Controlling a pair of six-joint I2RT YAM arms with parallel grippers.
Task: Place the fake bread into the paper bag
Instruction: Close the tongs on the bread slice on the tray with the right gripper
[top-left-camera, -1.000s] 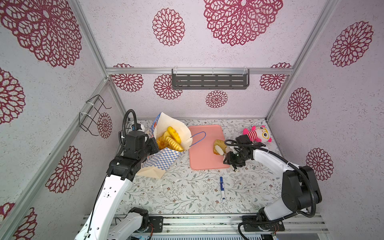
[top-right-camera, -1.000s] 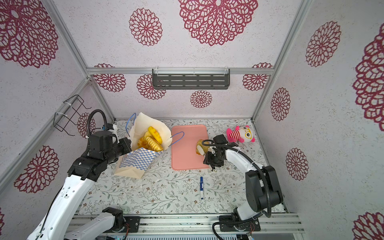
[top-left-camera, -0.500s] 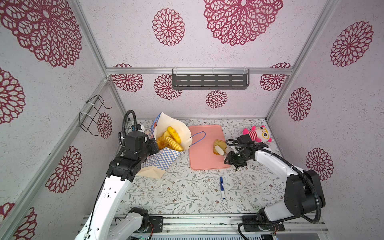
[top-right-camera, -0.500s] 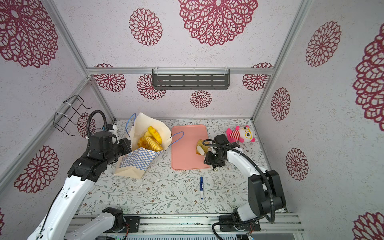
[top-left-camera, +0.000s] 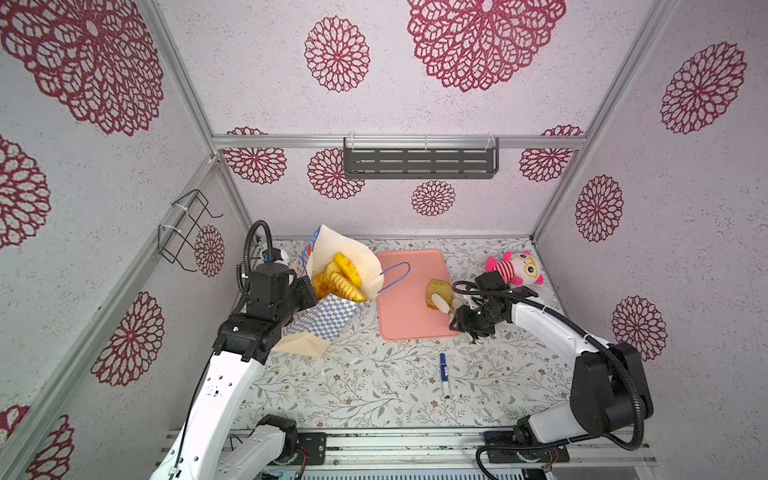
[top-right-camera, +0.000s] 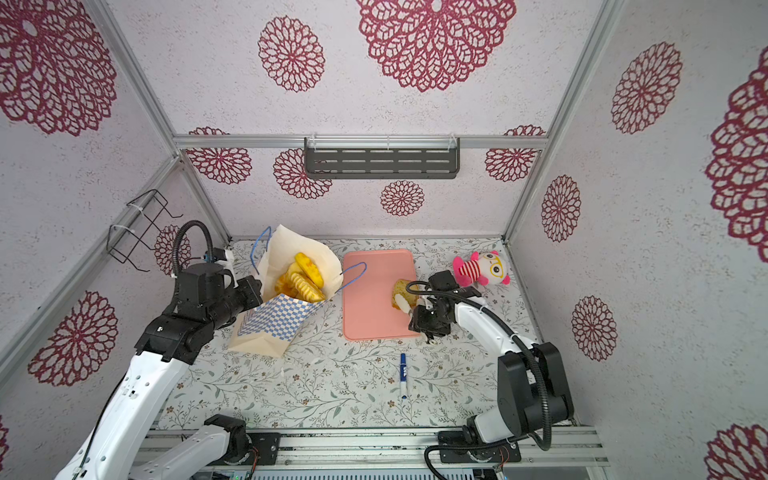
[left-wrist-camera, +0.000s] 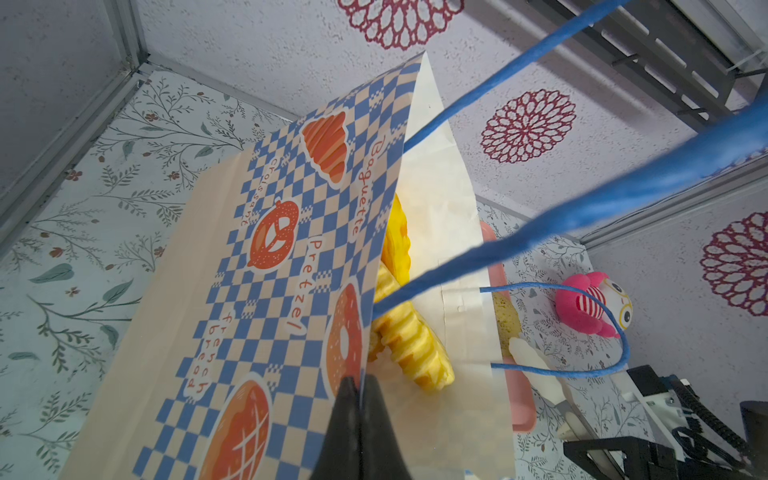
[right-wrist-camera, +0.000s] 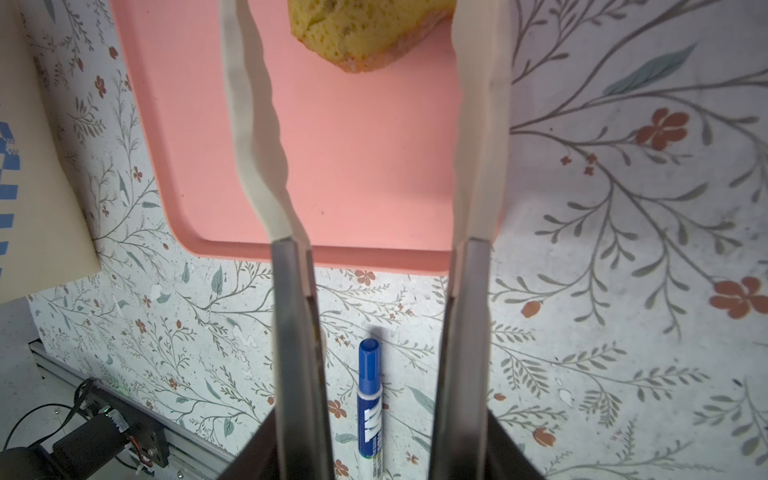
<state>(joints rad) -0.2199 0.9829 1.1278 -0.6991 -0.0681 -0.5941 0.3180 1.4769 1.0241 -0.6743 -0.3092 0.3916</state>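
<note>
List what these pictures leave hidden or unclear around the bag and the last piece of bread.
- Paper bag: its depth and the count of fake bread inside; in both top views the pieces overlap and its wall hides the lower ones.
- Bread on the pink tray: cut off by the right wrist view's edge.
- Right pincer: contact with that bread is too small to judge in a top view.
- Left pincer: shut on the bag's rim.

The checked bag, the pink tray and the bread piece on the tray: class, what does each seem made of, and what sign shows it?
Checked bag: matte printed paper; sharp creases.
Pink tray: probably smooth plastic; even colour, rounded raised rim.
Bread piece: likely foam; porous, spongy yellow surface.
</note>
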